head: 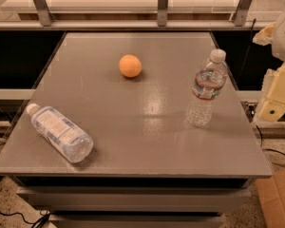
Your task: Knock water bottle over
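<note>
The water bottle (206, 88) stands upright on the right side of the grey table (147, 127). It is slim, clear and ribbed, with a white cap and a narrow label band edged in red. My gripper (274, 106) is a cream-coloured piece at the right edge of the view, beyond the table's right edge. It is to the right of the bottle, about level with its upper half, and apart from it.
A wider bottle (59, 132) with a large pale blue-white label lies on its side at the table's front left. An orange ball (130, 66) sits at the back middle. A metal railing (161, 6) runs behind the table. A cardboard box (278, 196) is on the floor at right.
</note>
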{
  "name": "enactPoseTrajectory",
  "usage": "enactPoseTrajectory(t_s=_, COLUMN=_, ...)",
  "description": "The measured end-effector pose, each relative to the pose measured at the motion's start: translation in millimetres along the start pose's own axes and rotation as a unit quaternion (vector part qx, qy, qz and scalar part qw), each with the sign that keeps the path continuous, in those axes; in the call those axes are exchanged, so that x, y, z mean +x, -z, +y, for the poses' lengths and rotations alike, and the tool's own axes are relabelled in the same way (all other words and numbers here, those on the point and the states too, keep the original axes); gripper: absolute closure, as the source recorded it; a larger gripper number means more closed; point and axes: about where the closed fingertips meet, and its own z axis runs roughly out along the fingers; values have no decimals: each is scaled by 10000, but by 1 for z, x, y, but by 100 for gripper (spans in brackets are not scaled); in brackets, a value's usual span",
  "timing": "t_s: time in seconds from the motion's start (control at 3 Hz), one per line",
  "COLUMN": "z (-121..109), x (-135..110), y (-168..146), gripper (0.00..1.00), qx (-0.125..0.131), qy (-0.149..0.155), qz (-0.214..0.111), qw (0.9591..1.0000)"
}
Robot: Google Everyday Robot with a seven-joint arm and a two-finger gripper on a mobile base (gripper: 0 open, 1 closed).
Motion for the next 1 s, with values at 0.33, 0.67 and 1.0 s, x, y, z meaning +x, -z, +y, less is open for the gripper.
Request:
enactPoseTrajectory(t_s=0.33, z=0, x=0, y=0, gripper=0, qx=1, qy=0, qz=0, qw=10000)
enactPoseTrajectory(t_s=0.67, z=-2, x=-3, y=-2, gripper=0, qx=-67, qy=-16, qz=-312, qw=9995)
enactPoseTrajectory(t_s=1.0, z=-2, x=-13, y=-12, gripper=0, qx=-256, qy=-5, qz=-884, qw=9958)
